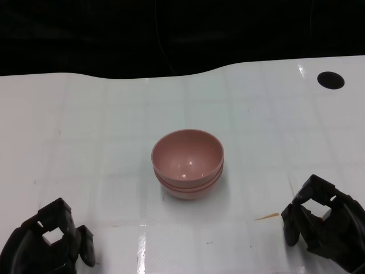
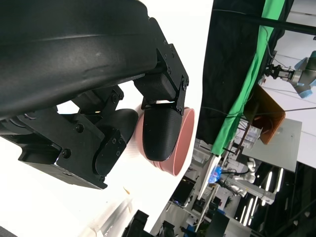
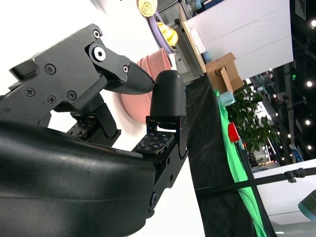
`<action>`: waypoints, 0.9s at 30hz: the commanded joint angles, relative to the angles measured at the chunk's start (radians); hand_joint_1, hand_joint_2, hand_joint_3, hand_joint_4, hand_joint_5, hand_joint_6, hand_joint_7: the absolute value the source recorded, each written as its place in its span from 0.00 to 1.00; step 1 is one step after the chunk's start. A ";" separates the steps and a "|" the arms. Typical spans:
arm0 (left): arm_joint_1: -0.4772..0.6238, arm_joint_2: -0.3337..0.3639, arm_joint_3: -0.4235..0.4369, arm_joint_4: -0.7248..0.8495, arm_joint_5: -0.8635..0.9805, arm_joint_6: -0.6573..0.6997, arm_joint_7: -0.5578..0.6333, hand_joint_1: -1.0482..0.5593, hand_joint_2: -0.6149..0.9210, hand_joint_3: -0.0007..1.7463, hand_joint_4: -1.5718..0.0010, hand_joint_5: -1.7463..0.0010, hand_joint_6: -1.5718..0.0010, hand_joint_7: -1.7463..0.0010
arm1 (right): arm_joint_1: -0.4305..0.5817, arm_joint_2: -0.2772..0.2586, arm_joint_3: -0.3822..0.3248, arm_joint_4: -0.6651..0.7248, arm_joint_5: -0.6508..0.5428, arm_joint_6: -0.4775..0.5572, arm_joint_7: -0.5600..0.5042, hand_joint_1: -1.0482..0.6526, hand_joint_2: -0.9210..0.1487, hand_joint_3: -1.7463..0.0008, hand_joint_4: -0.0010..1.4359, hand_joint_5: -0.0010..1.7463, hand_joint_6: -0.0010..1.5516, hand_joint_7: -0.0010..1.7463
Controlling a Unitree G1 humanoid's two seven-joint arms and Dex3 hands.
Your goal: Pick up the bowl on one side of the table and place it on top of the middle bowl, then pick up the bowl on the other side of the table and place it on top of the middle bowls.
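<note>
The pink bowls (image 1: 187, 164) are sitting nested in one stack at the middle of the white worktop (image 1: 85, 131). I am resting my left robot hand (image 1: 48, 245) and my right robot hand (image 1: 323, 222) low on either side, fingers curled in, gripping nothing.

My left hand (image 1: 48, 242) and right hand (image 1: 322, 222) rest low, flanking the stacked bowls (image 1: 187, 164), fingers curled, holding nothing.

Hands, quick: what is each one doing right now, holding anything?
Left hand: holds nothing, fingers curled in, apart from the pink bowl stack.
Right hand: holds nothing, fingers curled in.
</note>
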 commanded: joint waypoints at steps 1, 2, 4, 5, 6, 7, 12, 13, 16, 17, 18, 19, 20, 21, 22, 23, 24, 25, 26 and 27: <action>-0.006 0.024 0.004 -0.033 0.002 0.019 0.009 0.62 0.74 0.78 0.42 0.00 0.49 0.00 | 0.002 -0.021 -0.008 0.006 0.007 -0.010 0.006 0.57 0.29 0.45 0.63 0.98 0.54 0.78; -0.005 0.024 0.004 -0.038 0.003 0.023 0.011 0.63 0.74 0.78 0.42 0.00 0.49 0.00 | 0.001 -0.021 -0.008 0.006 0.007 -0.009 0.006 0.57 0.29 0.45 0.63 0.98 0.54 0.78; -0.012 0.031 0.005 -0.035 0.009 0.022 0.006 0.62 0.74 0.78 0.43 0.00 0.49 0.00 | 0.000 -0.023 -0.009 0.008 0.005 -0.010 0.003 0.57 0.28 0.45 0.63 0.98 0.54 0.78; -0.017 0.034 0.006 -0.029 0.011 0.015 -0.001 0.62 0.74 0.78 0.43 0.00 0.49 0.00 | -0.001 -0.023 -0.010 0.009 0.006 -0.010 0.003 0.57 0.28 0.46 0.63 0.98 0.54 0.78; -0.020 0.036 0.007 -0.025 0.013 0.010 -0.005 0.62 0.74 0.77 0.43 0.00 0.49 0.00 | -0.002 -0.024 -0.010 0.011 0.007 -0.009 0.003 0.57 0.28 0.46 0.63 0.98 0.54 0.78; -0.022 0.036 0.008 -0.022 0.013 0.007 -0.008 0.62 0.74 0.77 0.43 0.00 0.50 0.00 | -0.002 -0.024 -0.010 0.012 0.008 -0.008 0.004 0.57 0.28 0.46 0.63 0.98 0.54 0.78; -0.025 0.043 0.011 -0.025 0.001 0.028 -0.009 0.62 0.72 0.80 0.43 0.00 0.50 0.00 | -0.006 -0.030 -0.007 0.017 0.004 -0.005 0.002 0.56 0.29 0.47 0.63 0.97 0.54 0.78; -0.026 0.043 0.012 -0.023 0.000 0.027 -0.010 0.62 0.72 0.81 0.43 0.00 0.50 0.00 | -0.006 -0.031 -0.006 0.019 0.003 -0.005 0.002 0.56 0.29 0.47 0.63 0.97 0.55 0.77; -0.025 0.046 0.013 -0.019 -0.001 0.021 -0.017 0.62 0.72 0.81 0.43 0.00 0.50 0.00 | -0.003 -0.031 -0.004 0.017 0.004 -0.004 0.005 0.56 0.29 0.47 0.64 0.97 0.55 0.77; -0.024 0.047 0.013 -0.020 -0.001 0.021 -0.019 0.62 0.71 0.81 0.43 0.00 0.50 0.00 | -0.002 -0.031 -0.004 0.015 0.005 -0.003 0.006 0.56 0.29 0.47 0.63 0.97 0.55 0.77; -0.023 0.048 0.014 -0.021 -0.001 0.022 -0.020 0.62 0.71 0.81 0.42 0.00 0.50 0.00 | -0.001 -0.032 -0.003 0.014 0.005 -0.003 0.007 0.56 0.30 0.46 0.63 0.98 0.55 0.78; -0.022 0.048 0.014 -0.022 -0.001 0.022 -0.019 0.62 0.71 0.81 0.42 0.00 0.50 0.00 | 0.000 -0.031 -0.004 0.011 0.007 0.000 0.005 0.56 0.30 0.46 0.63 0.98 0.54 0.78; -0.022 0.047 0.015 -0.023 -0.004 0.023 -0.022 0.62 0.71 0.81 0.42 0.00 0.50 0.00 | 0.002 -0.032 -0.005 0.007 0.013 0.010 0.008 0.56 0.31 0.45 0.63 0.98 0.54 0.79; -0.021 0.046 0.016 -0.023 -0.007 0.022 -0.025 0.63 0.72 0.81 0.42 0.00 0.50 0.00 | 0.003 -0.032 -0.006 0.003 0.020 0.020 0.012 0.56 0.31 0.45 0.62 0.99 0.54 0.79; -0.021 0.045 0.017 -0.023 -0.009 0.022 -0.027 0.63 0.72 0.80 0.42 0.00 0.50 0.00 | 0.003 -0.032 -0.008 0.001 0.024 0.026 0.014 0.56 0.32 0.44 0.62 1.00 0.54 0.80; -0.021 0.045 0.017 -0.023 -0.010 0.022 -0.029 0.63 0.72 0.80 0.42 0.00 0.50 0.00 | 0.003 -0.032 -0.008 0.000 0.026 0.031 0.016 0.56 0.32 0.44 0.61 1.00 0.54 0.80; -0.017 0.042 0.016 -0.029 -0.010 0.017 -0.029 0.63 0.72 0.80 0.42 0.00 0.50 0.00 | 0.006 -0.036 -0.009 -0.008 0.029 0.043 0.017 0.56 0.32 0.44 0.61 1.00 0.54 0.80; -0.013 0.039 0.016 -0.033 -0.009 0.013 -0.029 0.62 0.72 0.80 0.42 0.00 0.50 0.00 | 0.009 -0.039 -0.009 -0.015 0.031 0.054 0.017 0.56 0.32 0.44 0.61 1.00 0.54 0.80; -0.007 0.035 0.015 -0.038 -0.006 0.006 -0.028 0.62 0.72 0.80 0.42 0.00 0.50 0.00 | 0.014 -0.042 -0.009 -0.021 0.032 0.060 0.021 0.57 0.31 0.44 0.62 1.00 0.54 0.81; -0.003 0.032 0.014 -0.041 -0.005 0.000 -0.027 0.62 0.72 0.80 0.42 0.00 0.50 0.00 | 0.018 -0.044 -0.009 -0.026 0.034 0.064 0.024 0.56 0.32 0.42 0.62 1.00 0.53 0.82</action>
